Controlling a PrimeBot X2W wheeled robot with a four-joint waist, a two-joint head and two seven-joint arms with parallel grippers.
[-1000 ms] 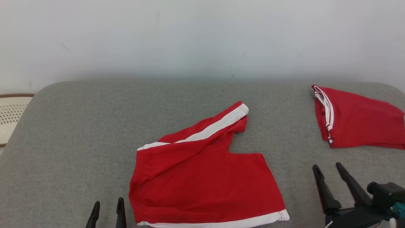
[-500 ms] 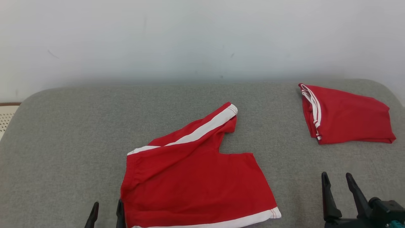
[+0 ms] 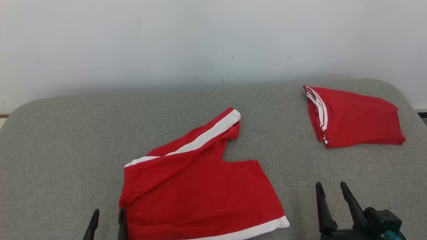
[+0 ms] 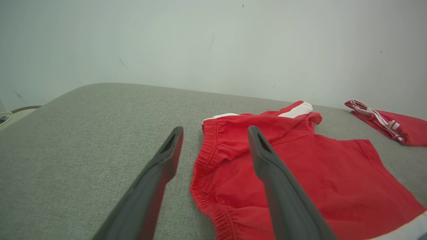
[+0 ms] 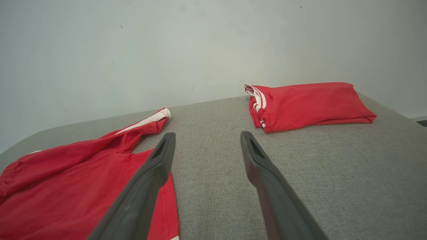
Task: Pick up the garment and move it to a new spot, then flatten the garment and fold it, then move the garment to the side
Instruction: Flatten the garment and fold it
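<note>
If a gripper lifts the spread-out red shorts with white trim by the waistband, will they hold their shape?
Probably floppy: the red shorts with white trim lie creased, with one leg folded over. Likely light too: the cloth looks thin and hugs the grey fabric surface.

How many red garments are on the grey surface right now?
2. The red shorts lie spread out at the near middle of the grey surface. The folded red garment sits at the far right. The near edge is cut off, so more may be hidden.
</note>
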